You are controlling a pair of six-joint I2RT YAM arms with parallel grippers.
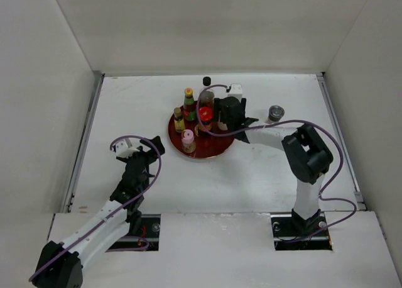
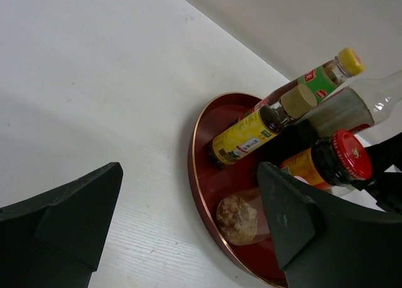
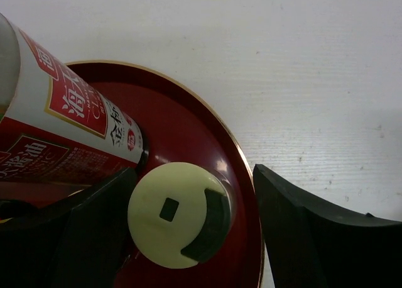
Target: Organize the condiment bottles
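A round red tray (image 1: 213,148) holds several condiment bottles: a tall yellow-capped one (image 1: 188,94), a black-capped one (image 1: 206,82), a red-capped one (image 1: 205,114), a short yellow-capped one (image 1: 178,112) and a pink-capped jar (image 1: 188,137). A grey-capped jar (image 1: 275,113) stands on the table to the right. My right gripper (image 1: 227,115) is open over the tray's right side, its jaws astride a cream-capped bottle (image 3: 179,214); there is a gap at the right finger (image 3: 301,231). My left gripper (image 1: 137,155) is open and empty, left of the tray (image 2: 200,168).
White walls enclose the white table on three sides. A red-and-white labelled bottle (image 3: 69,118) stands close beside the cream cap. In the left wrist view the jar of brown powder (image 2: 242,219) sits near the tray's rim, in front of the red-capped bottle (image 2: 348,156).
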